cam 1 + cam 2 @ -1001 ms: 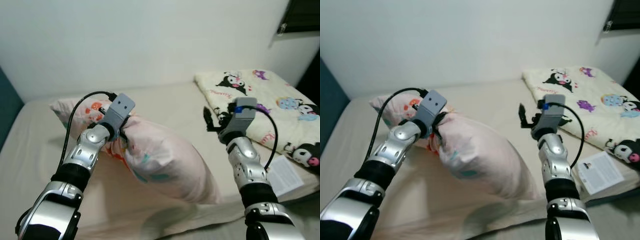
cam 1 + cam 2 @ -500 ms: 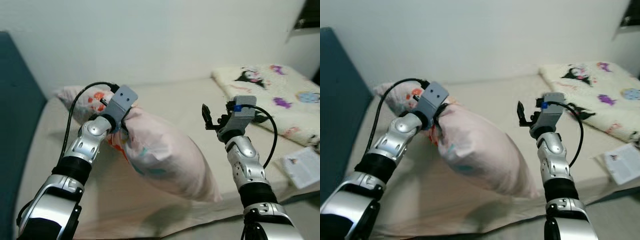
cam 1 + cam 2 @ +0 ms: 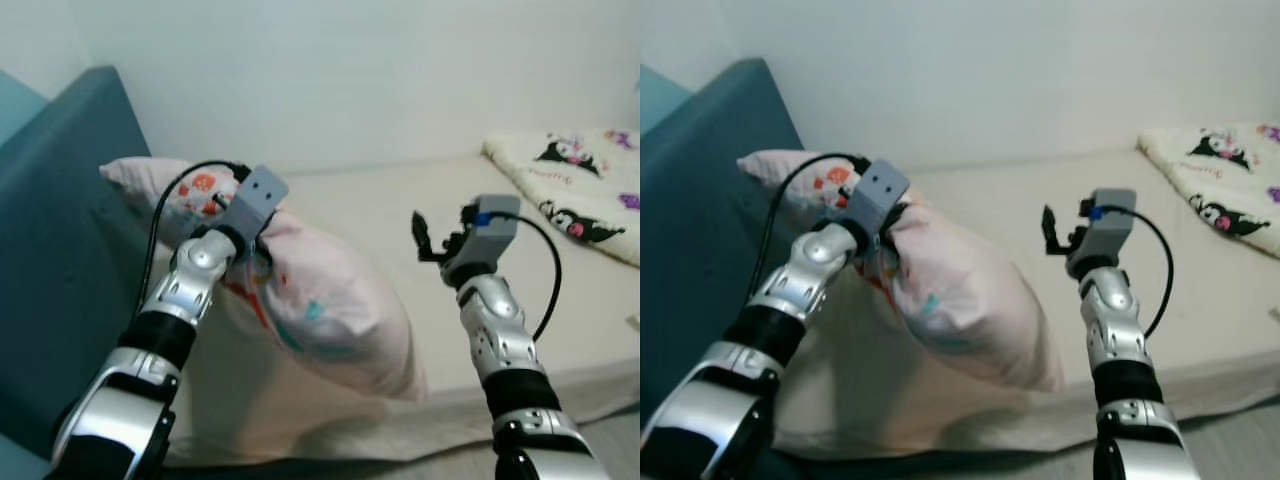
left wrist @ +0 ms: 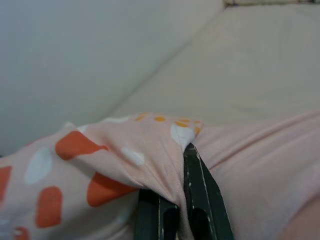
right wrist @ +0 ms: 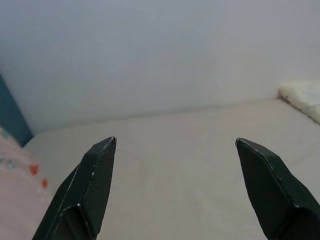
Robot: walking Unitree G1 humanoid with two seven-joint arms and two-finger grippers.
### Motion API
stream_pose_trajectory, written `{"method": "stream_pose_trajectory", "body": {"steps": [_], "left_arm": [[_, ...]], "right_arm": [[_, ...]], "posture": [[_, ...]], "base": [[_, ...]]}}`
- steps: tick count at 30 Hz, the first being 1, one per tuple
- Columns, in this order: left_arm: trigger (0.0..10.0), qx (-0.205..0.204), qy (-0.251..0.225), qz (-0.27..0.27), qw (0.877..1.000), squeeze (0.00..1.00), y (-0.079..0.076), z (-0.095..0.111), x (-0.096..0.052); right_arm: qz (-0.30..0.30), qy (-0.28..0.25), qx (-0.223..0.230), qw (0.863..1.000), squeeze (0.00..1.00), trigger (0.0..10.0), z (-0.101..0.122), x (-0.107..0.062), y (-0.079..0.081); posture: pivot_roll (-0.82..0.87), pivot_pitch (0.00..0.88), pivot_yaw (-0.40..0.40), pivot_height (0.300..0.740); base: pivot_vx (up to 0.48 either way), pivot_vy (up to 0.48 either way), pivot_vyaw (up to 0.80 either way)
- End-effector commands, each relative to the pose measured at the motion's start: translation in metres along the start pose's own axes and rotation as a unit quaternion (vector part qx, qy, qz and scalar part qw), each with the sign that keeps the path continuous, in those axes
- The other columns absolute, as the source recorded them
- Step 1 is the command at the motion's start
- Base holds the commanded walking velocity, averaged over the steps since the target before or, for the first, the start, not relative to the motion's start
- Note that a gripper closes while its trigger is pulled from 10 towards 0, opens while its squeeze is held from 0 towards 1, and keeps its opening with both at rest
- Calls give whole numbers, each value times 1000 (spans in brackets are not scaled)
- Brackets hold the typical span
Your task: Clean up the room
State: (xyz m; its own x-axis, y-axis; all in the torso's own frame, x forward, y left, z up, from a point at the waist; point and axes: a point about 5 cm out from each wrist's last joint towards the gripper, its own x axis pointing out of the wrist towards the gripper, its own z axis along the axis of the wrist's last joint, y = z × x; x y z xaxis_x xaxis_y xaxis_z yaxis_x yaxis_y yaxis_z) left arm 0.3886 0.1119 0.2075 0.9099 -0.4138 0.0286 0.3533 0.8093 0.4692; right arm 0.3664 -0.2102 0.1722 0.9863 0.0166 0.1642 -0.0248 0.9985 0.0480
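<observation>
Over the bed [image 3: 380,210], your left gripper [image 4: 176,210] is pinching the pink pillow [image 3: 320,310], mid-carry. Right gripper [image 5: 175,185] is hovering, fingers spread, gripping nothing. Next: set it by the headboard [image 3: 60,230].

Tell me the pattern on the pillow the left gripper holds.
Pale pink pillow with orange and white spots, clearest in the left wrist view.

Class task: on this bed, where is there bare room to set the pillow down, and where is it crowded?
Bare sheet lies between the pink pillow and the cartoon-print blanket, back to the wall; the open right pincer hovers over it. Crowded: the headboard side, where the left pincer is shut on the pillow.
</observation>
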Motion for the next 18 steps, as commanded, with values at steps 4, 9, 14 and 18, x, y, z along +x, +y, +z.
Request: {"method": "stream_pose_trajectory", "body": {"steps": [4, 9, 14, 18], "left_arm": [[10000, 1, -86, -21, 996, 0, -12, 28, 0], [10000, 13, -91, -32, 995, 0, -26, 31, 1], [10000, -4, -94, -26, 995, 0, -30, 34, 2], [10000, -17, -96, -23, 995, 0, -30, 35, 2]], "right_arm": [[6, -1, 8, 1000, 0, 10000, -1, 0, 5], [5, -3, 7, 1000, 0, 10000, 1, 0, 4], [5, -4, 6, 1000, 0, 10000, 1, 1, 3], [5, -3, 6, 1000, 0, 10000, 1, 0, 4]], "posture": [[-114, 0, 22, 740], [-116, 0, 20, 740], [-112, 0, 20, 740], [-111, 0, 20, 740]], "base": [[0, 0, 0], [0, -465, 0], [0, -373, 0], [0, 0, 0]]}}
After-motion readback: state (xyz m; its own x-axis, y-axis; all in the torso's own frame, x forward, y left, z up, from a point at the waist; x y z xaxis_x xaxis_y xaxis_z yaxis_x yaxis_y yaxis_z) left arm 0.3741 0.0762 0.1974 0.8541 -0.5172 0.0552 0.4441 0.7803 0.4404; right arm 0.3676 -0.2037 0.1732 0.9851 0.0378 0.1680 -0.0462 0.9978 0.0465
